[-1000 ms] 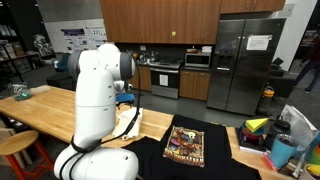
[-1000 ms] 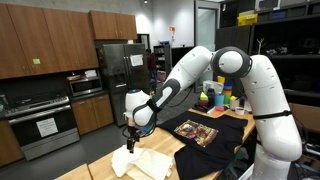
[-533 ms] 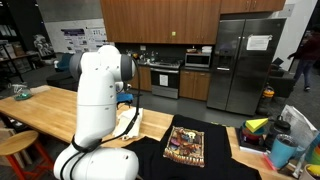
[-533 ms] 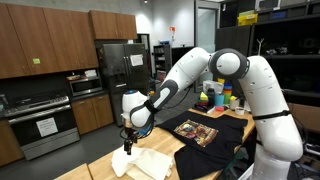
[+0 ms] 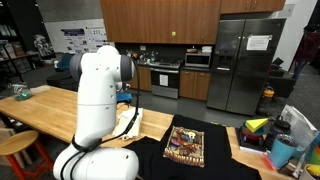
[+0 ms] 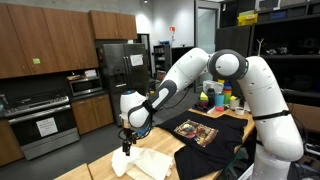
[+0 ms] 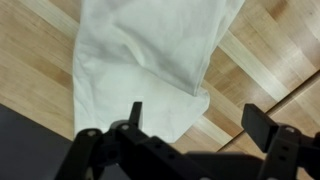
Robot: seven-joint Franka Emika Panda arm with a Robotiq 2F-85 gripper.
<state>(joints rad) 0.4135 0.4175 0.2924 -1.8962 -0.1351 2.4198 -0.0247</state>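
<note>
White cloth (image 7: 150, 60), one (black shirt (image 5: 185, 146), one)

Wrist view: bare wooden table (image 7: 40, 70) upper left & right of white cloth (image 7: 150, 60), room to pass. In an exterior view: black T-shirt (image 6: 200, 131) flat mid-frame, colourful cups (image 6: 222, 97) upright behind it.

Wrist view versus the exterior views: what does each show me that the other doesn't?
Only the wrist view: the gripper with its jaws open and nothing between them, over a folded corner of the white cloth, plus the plank grain of the wooden table. Only an exterior view: the black printed T-shirt laid flat beside the cloth, the coloured cups and the refrigerator behind. Both: the white cloth lying on the wooden table under the gripper.
</note>
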